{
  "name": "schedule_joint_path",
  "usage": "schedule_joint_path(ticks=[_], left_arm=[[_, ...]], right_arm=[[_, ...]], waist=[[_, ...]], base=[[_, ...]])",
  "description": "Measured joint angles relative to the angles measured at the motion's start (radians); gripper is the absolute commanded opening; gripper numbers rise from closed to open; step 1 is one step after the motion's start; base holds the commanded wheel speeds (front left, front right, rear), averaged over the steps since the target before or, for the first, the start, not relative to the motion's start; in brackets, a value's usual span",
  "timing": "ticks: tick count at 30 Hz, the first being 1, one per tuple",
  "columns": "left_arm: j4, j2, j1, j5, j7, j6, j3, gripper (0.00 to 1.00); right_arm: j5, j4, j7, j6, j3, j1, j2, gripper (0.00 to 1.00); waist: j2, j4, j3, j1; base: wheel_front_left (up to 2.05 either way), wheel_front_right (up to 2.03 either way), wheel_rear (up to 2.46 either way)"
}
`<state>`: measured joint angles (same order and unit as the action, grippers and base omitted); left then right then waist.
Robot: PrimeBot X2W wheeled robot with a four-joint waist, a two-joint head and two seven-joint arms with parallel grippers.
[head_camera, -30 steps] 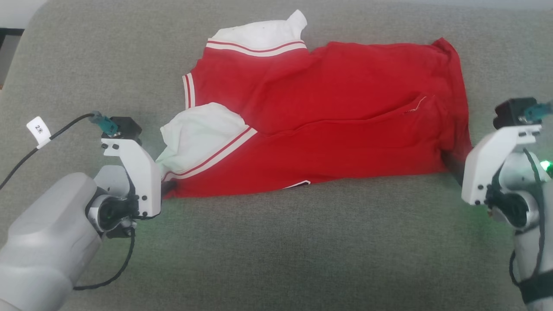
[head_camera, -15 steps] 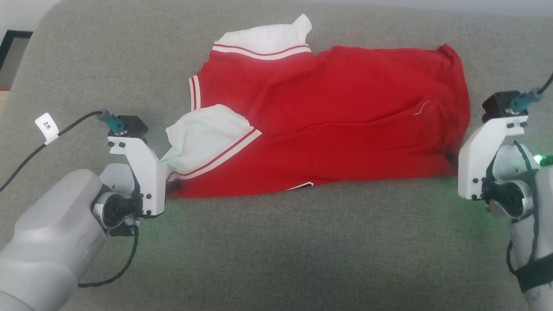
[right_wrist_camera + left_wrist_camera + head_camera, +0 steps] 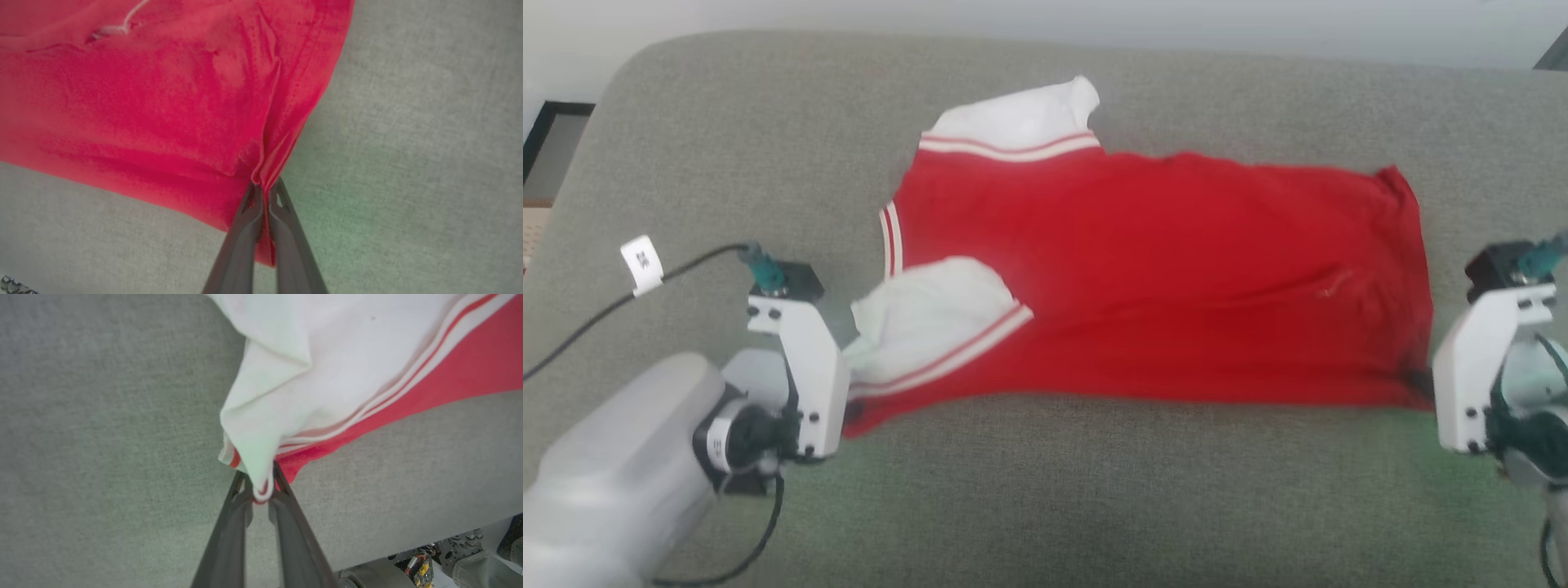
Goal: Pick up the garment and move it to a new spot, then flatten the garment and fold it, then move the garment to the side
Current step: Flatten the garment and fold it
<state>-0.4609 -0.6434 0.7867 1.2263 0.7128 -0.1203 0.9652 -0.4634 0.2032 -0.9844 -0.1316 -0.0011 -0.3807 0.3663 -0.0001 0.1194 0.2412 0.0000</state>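
Jaws gripping garment (image 3: pixel 1160 278), grey cushion (image 3: pixel 1094 490), pale wall (image 3: pixel 1013 15)

Item 1. Small white paper tag (image 3: pixel 641 263), wrapped on the thin black cable (image 3: pixel 698 253) leading to the wrist mount of the left gripper (image 3: pixel 854 406): short dark printed marking on its face, too blurred to read.
Item 2. Small bright red jersey-style shirt (image 3: pixel 1160 269) with white striped trim: no lettering readable on the cloth that shows.
Legible entries: none.
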Motion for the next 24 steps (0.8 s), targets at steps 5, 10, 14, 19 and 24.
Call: schedule_joint_path(ticks=[5,10,14,19,24], left_arm=[[0.121,-0.051,-0.061,0.008,0.016,-0.063,0.003,0.00],[0.193,-0.085,-0.121,0.026,0.020,-0.108,0.003,0.00],[0.206,-0.093,-0.151,0.036,0.019,-0.128,0.003,0.10],[0.198,-0.097,-0.164,0.048,0.019,-0.142,-0.001,1.00],[0.233,-0.137,-0.150,0.044,0.042,-0.173,-0.005,1.00]], right_arm=[[-0.022,-0.079,-0.038,0.000,-0.020,0.089,0.017,0.00],[-0.028,-0.128,-0.043,0.000,-0.046,0.164,0.005,0.00],[-0.022,-0.131,-0.031,0.000,-0.050,0.197,-0.021,0.00],[-0.016,-0.112,0.001,0.001,-0.052,0.198,-0.058,1.00],[-0.007,-0.112,0.027,0.001,-0.059,0.197,-0.073,1.00]], waist=[[0.0000,-0.005,-0.015,0.0000],[0.0000,-0.014,-0.021,0.0000],[0.0000,-0.022,-0.023,0.0000],[0.0000,-0.031,-0.031,0.0000],[0.0000,-0.041,-0.047,0.0000]], base=[[0.00,0.00,0.00],[0.00,0.00,0.00],[0.00,0.00,0.00],[0.00,0.00,0.00],[0.00,0.00,0.00]])
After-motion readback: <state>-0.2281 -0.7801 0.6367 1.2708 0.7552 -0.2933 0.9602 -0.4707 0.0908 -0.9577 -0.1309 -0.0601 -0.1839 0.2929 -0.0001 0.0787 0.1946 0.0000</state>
